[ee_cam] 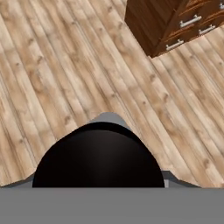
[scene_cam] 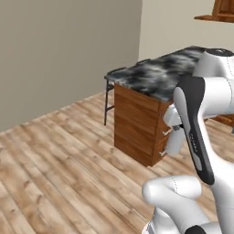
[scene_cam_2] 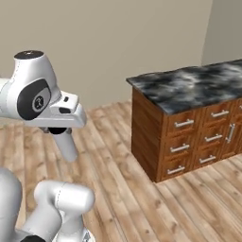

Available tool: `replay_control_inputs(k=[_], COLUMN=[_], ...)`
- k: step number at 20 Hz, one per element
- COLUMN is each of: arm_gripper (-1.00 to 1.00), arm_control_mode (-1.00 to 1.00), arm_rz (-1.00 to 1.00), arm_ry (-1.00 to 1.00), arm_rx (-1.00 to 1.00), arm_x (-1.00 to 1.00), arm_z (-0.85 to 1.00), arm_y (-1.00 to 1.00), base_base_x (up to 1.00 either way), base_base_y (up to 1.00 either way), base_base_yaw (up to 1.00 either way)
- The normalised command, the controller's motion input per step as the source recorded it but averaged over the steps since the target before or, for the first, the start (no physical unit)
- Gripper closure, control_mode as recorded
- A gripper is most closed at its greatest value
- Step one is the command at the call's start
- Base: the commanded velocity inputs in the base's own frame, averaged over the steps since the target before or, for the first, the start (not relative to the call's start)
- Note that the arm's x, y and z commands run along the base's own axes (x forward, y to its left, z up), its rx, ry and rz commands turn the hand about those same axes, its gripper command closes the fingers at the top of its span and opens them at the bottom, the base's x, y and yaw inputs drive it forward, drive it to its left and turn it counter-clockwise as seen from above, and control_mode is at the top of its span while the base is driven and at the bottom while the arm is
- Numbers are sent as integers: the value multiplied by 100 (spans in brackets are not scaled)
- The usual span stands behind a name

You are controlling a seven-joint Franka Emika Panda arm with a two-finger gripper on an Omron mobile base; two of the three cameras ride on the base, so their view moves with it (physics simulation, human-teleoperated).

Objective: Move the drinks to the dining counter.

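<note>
A white drink bottle [scene_cam_2: 66, 145] hangs tilted under my hand, above the wooden floor, with my gripper [scene_cam_2: 57, 131] shut on its top. From the left base view the same bottle [scene_cam: 175, 142] shows beside my forearm, in front of the counter's drawers. Its black cap [ee_cam: 98, 162] looms large at the bottom of the hand view and hides the fingertips. The dining counter [scene_cam: 153, 77] with a black-and-grey marbled top and brown wooden base stands ahead and to the right [scene_cam_2: 189, 86], some way from the bottle. The second drink is out of view.
A black-framed stool [scene_cam: 109, 93] stands at the counter's far left corner. The counter's side carries drawers with silver handles [scene_cam_2: 183, 123]. Open wooden floor [scene_cam: 59, 164] stretches left of the counter to a beige wall [scene_cam: 64, 45]. A wooden cabinet [scene_cam: 219, 11] hangs top right.
</note>
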Motion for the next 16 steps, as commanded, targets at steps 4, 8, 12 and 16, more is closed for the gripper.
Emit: replay_control_inputs(k=[4,8,12,16], arm_gripper=[100,100,100,100], arm_control_mode=[100,100,100,100], arm_rz=[0,0,0,0], arm_ry=[0,0,0,0], arm_rx=[0,0,0,0], arm_x=[0,0,0,0], arm_z=[0,0,0,0], arm_y=[0,0,0,0], base_base_x=[100,100,100,100], base_base_y=[66,100,99,96], base_base_yaw=[-16,-45,-54,-59])
